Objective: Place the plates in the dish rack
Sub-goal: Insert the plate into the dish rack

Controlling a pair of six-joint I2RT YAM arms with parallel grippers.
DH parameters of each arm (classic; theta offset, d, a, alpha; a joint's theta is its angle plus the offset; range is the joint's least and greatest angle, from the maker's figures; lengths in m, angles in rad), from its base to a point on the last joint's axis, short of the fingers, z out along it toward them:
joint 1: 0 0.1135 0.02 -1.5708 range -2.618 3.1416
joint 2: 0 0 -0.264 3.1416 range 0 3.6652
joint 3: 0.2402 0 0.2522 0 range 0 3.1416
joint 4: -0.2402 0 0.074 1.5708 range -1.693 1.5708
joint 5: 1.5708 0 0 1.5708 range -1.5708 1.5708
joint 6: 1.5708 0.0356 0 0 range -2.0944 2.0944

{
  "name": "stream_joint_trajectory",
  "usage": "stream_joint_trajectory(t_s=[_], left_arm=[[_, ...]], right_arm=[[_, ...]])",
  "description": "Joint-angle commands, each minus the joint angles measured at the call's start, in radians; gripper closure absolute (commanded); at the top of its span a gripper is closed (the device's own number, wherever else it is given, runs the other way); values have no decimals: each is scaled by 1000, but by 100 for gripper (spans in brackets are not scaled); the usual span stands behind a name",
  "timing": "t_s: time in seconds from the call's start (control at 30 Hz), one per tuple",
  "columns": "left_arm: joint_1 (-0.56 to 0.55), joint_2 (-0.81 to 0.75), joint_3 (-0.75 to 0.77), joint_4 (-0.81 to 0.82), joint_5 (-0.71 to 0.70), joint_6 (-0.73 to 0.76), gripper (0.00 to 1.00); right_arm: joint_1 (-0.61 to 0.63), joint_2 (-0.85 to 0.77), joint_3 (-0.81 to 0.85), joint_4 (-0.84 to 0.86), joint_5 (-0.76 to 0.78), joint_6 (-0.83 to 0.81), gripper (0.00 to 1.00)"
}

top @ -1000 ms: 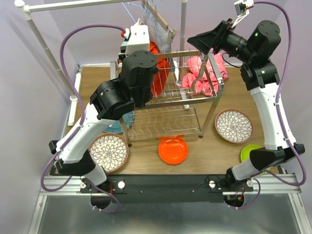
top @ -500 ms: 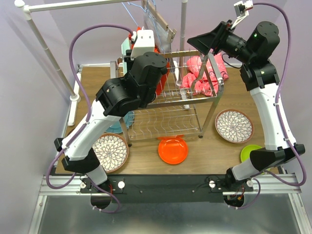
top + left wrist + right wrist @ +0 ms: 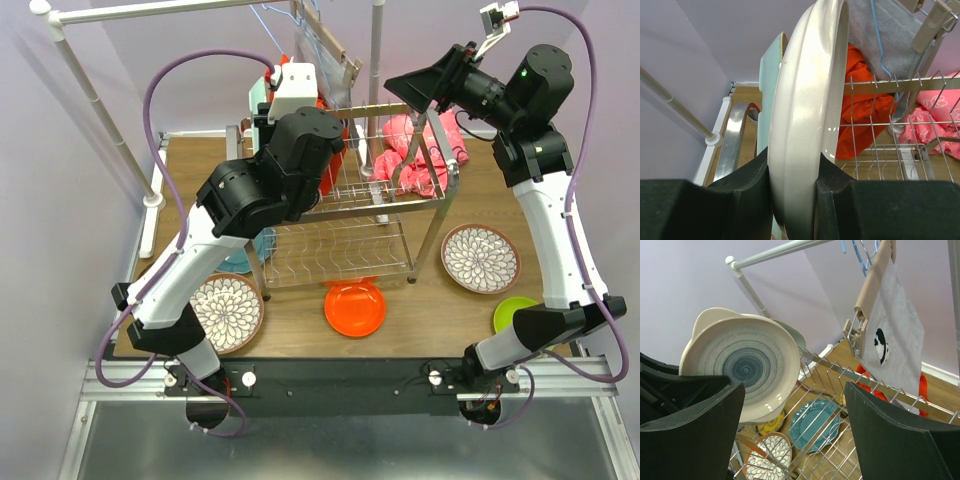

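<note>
A brown wooden table (image 3: 420, 300) sits against lilac walls, with one white clothes rail (image 3: 88, 75) crossing the upper left of the top view. In the left wrist view the left gripper (image 3: 792, 165) is clamped on the rim of one white plate (image 3: 807, 95), which stands on edge up the middle of the frame. One mint plate (image 3: 771, 95) stands on edge close beside it, to its left. The chrome dish rack (image 3: 345, 215) fills the centre of the top view, and the held plate is at its upper-left end. The right gripper (image 3: 795, 400) hangs at the upper right of the top view, jaws wide apart, holding nothing.

Five plates lie flat on the table:
- a floral plate (image 3: 225, 312) at lower left
- a second floral plate (image 3: 481, 258) at right
- one orange plate (image 3: 355, 308) at bottom centre
- one lime green plate (image 3: 515, 313) at lower right
- one teal plate (image 3: 815, 426) left of the rack

One small yellow patterned plate (image 3: 771, 426) shows through the rack wires. Behind the rack are one orange-red cloth (image 3: 860, 115) and one pink cloth (image 3: 420, 150). One grey towel (image 3: 890, 335) hangs from a hanger.
</note>
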Motion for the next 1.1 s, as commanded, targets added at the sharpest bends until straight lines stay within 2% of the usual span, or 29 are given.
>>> stream_joint_trajectory(t_s=[0.0, 1.07], left_arm=[[9, -7, 41, 33, -76, -28, 100], [55, 12, -32, -50, 14, -126, 100]], right_arm=[[9, -28, -12, -19, 22, -15, 11], [9, -39, -29, -21, 41, -15, 10]])
